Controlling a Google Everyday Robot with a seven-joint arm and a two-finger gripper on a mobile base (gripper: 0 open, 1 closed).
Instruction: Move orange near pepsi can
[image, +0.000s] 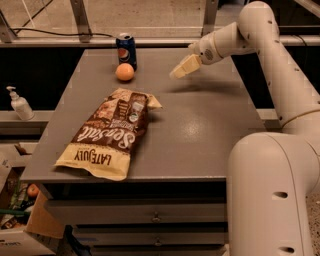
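Observation:
The orange (124, 72) lies on the grey table (200, 125) near its far left corner, just in front of the pepsi can (126, 50), which stands upright at the back edge. The two are almost touching. My gripper (176, 73) hangs above the table to the right of the orange, about a hand's length away from it, and holds nothing.
A brown and cream chip bag (110, 134) lies flat on the left half of the table. A white pump bottle (19, 104) stands on a ledge to the left. A box with a small reddish fruit (33, 190) sits on the floor at lower left.

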